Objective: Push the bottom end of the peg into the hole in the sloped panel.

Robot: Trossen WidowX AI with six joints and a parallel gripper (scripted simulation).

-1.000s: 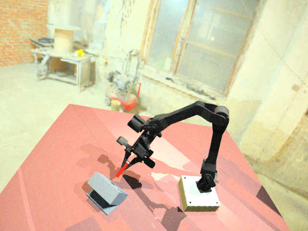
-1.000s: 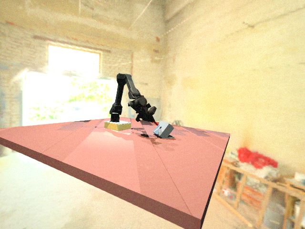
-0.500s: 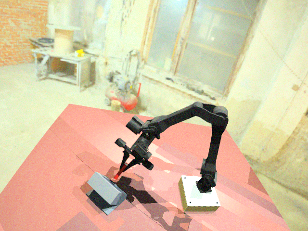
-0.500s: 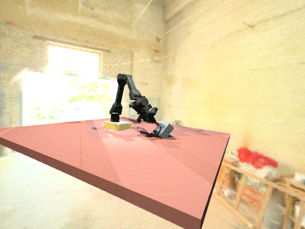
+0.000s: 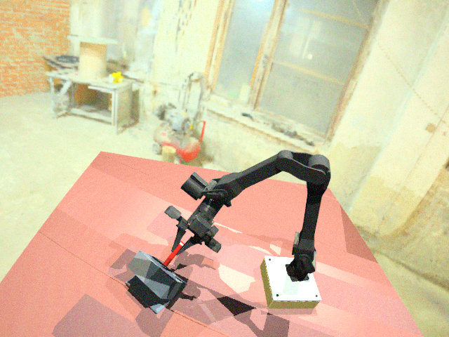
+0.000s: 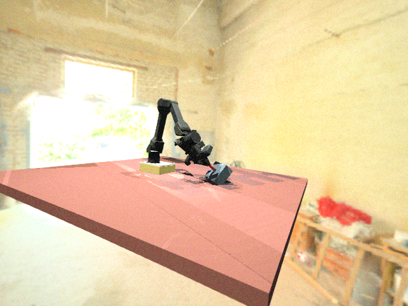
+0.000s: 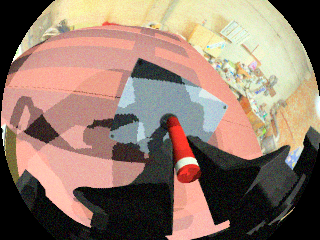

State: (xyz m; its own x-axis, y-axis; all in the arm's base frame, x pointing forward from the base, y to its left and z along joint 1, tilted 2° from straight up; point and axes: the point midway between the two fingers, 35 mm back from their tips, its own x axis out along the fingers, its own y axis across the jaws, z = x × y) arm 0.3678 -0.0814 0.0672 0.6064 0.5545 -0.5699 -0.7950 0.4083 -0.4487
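Note:
The round red peg (image 5: pixel 172 256) (image 6: pixel 212 167) (image 7: pixel 183 152), with a white band near its top end, is tilted in my gripper (image 5: pixel 177 251) (image 6: pixel 209 164) (image 7: pixel 178 142). The gripper is shut on it above the sloped panel. The grey-blue panel (image 5: pixel 156 277) (image 6: pixel 221 173) (image 7: pixel 150 97) faces the arm. Its dark round hole (image 7: pixel 164 120) shows in the wrist view, partly covered by the peg's bottom end. The end is at the hole's mouth; how far it is inside, if at all, cannot be told. The top and exterior views do not show the hole clearly.
The arm's base stands on a white-topped block (image 5: pixel 279 290) (image 6: pixel 166 169) beside the panel. The reddish table (image 5: pixel 83 217) (image 6: pixel 184 227) carries patchy shadows. Dark shadows also fall across the panel's face.

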